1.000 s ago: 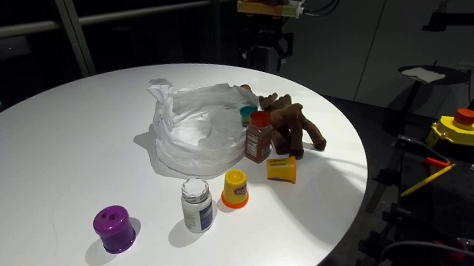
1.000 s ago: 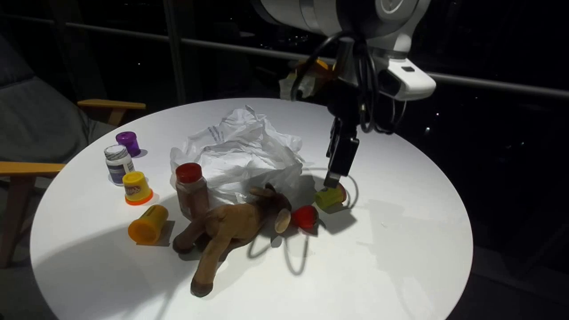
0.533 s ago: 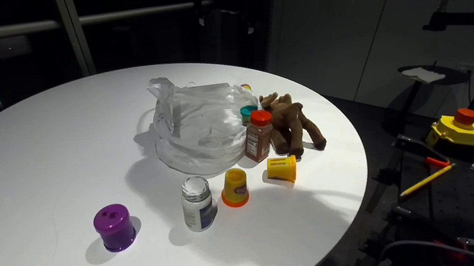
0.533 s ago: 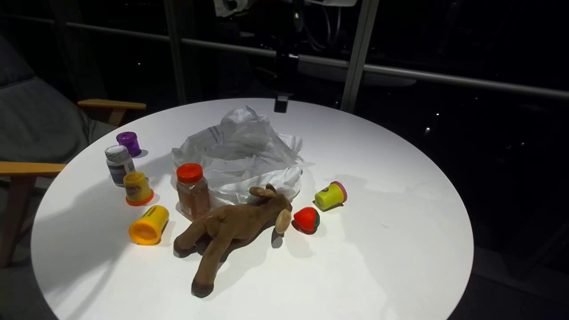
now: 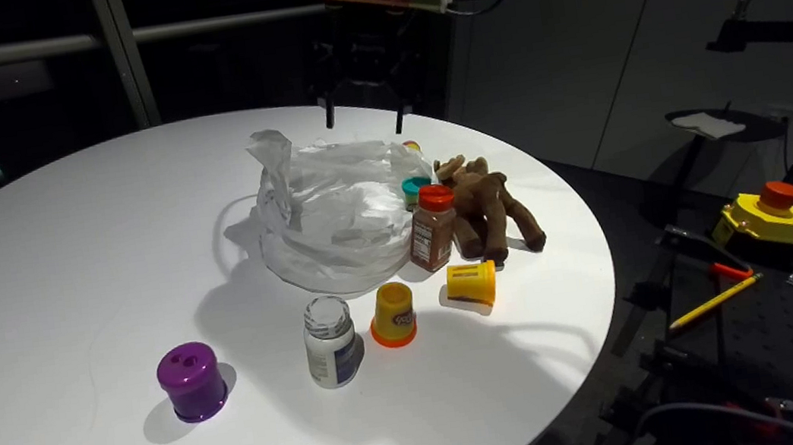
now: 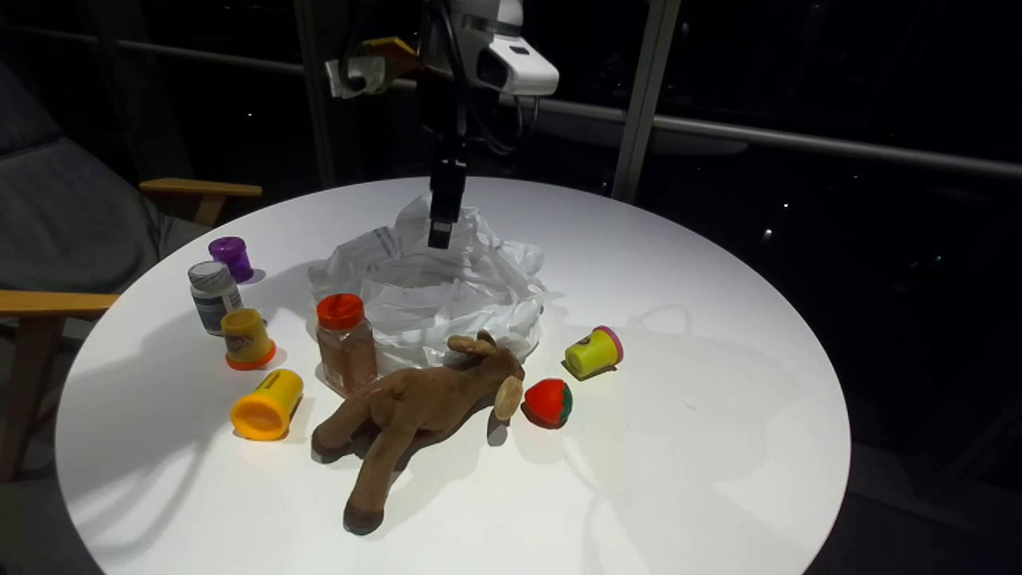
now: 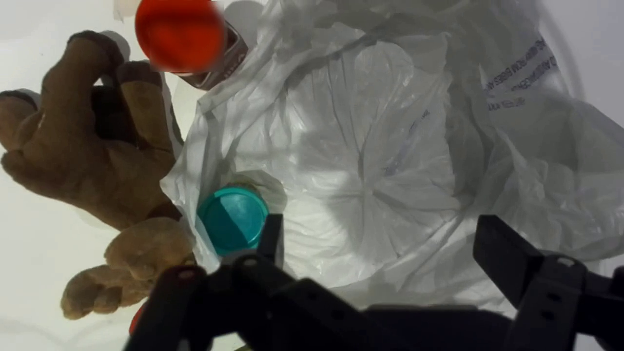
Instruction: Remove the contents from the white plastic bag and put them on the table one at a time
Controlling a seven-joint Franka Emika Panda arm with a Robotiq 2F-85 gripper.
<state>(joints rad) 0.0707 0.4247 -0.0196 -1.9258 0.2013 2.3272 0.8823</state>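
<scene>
The white plastic bag [image 5: 341,264] sits slumped and wide-mouthed on the white table [image 6: 703,463]. Inside its edge, against the plush side, stands a tub with a teal lid [image 7: 231,214]. My gripper [image 7: 378,231] hangs above the bag, jaws wide apart, with only air between them; one finger covers part of the teal lid in the wrist view. Outside the bag lie a brown plush animal [image 6: 431,399], a red-lidded jar [image 6: 345,351], a red strawberry [image 6: 546,401] and a yellow-green tub [image 6: 591,353].
Farther along the table are a purple cup [image 5: 192,383], a white bottle [image 5: 331,346], an upturned yellow tub [image 5: 392,311] and a yellow tub on its side [image 5: 470,283]. The jar and plush stand close against the bag.
From beside the yellow-green tub, my gripper has risen away, swung across and come down over the bag. The yellow-green tub stays on the table.
</scene>
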